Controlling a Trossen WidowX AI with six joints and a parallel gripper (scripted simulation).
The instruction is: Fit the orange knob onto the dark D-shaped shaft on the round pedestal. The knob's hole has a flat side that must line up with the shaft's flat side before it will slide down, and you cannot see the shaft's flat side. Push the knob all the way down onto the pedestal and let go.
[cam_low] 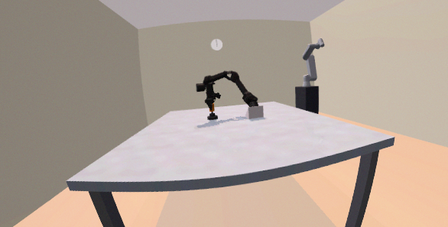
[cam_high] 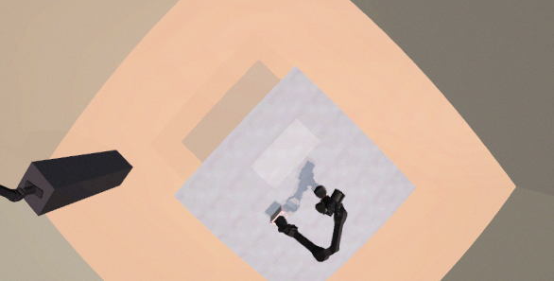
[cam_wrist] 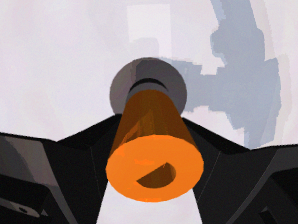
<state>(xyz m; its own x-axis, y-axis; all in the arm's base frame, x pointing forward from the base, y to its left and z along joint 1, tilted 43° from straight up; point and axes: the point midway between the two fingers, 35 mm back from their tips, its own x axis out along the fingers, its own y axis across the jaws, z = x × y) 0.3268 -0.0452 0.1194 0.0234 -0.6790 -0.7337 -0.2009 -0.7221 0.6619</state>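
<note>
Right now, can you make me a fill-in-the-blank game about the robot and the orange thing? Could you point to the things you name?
1. The knob (cam_wrist: 155, 145) is the color ____.
2. The gripper (cam_low: 212, 108) (cam_wrist: 149, 121) is holding the ____.
3. The hole in the knob's end is shaped like the letter ____.
4. The round pedestal (cam_low: 212, 117) (cam_wrist: 119, 92) stands on the ____.

Missing words: orange; knob; D; table.

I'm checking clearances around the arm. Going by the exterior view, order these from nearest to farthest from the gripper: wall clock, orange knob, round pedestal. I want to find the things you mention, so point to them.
1. Orange knob (cam_wrist: 150, 172): between the fingers of the gripper (cam_low: 211, 106) (cam_wrist: 149, 121).
2. Round pedestal (cam_low: 212, 117) (cam_wrist: 119, 92): just below the knob, on the table.
3. Wall clock (cam_low: 216, 44): high on the far wall.
</note>
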